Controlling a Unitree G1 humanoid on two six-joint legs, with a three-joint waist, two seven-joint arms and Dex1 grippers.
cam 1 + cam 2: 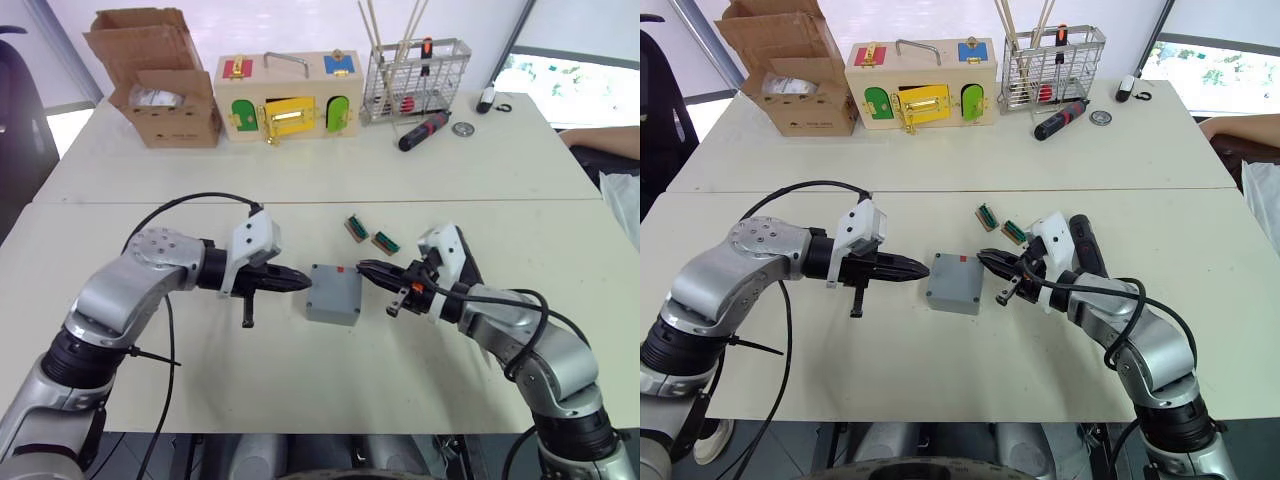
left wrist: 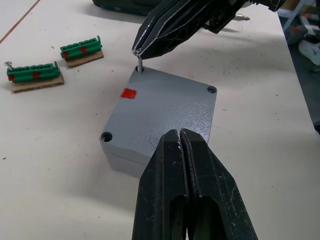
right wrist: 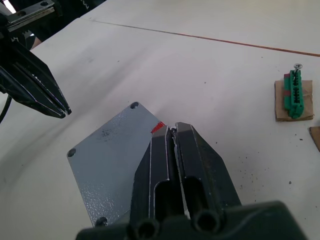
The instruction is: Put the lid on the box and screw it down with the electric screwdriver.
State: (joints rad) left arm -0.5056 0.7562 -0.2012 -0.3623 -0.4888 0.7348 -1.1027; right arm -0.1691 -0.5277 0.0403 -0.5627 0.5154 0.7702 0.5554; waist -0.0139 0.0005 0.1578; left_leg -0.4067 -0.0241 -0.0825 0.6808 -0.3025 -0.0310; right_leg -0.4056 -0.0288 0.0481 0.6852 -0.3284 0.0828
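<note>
Box: the grey box [image 1: 333, 295] is seen on the white table [image 1: 300, 380], between the two grippers, with the lid [image 2: 165, 107] already seated on top.
Left gripper: the left gripper [image 1: 303, 281] is held at the box's left edge, fingers pressed together, nothing grasped.
Right gripper: the right gripper [image 2: 138, 51] is poised over a corner hole of the lid, fingers clenched on a small screw [image 2: 140, 65] standing in that hole.
Electric screwdriver: the electric screwdriver [image 1: 1084, 248] is lying on the table just behind the right wrist.
Nearby: two green terminal blocks [image 1: 371, 235] are resting beyond the box.
</note>
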